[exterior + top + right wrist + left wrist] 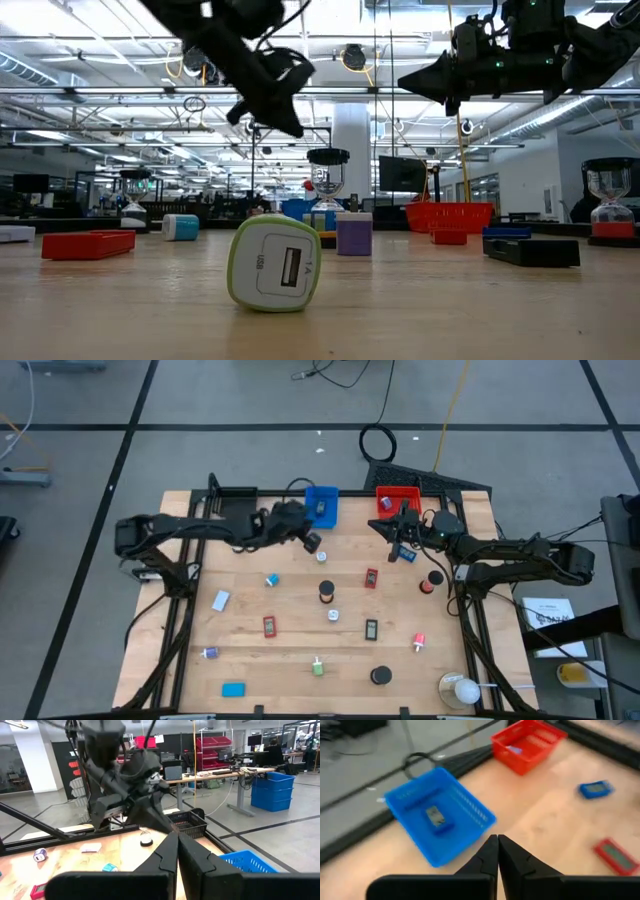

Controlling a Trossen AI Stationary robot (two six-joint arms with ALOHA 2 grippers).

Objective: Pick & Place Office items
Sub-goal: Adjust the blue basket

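Office items: small assorted pieces are scattered over the table (250,660), among them a red block (372,578), a black roll (327,592), a black disc (380,676), a light blue block (233,689) and a green-and-white charger (275,265), the last seen nearest in the low view.
Binned items: one grey-faced piece (435,816) is seen lying in the blue bin (410,800); a pale blue piece (516,750) is seen in the red bin (547,740).
Bins: both are placed at the far edge of the table, side by side.
Left gripper (498,851): held above the table just beside the blue bin; jaws are pressed together, nothing held.
Right gripper (176,851): held above the table near the red bin; jaws are closed and empty.
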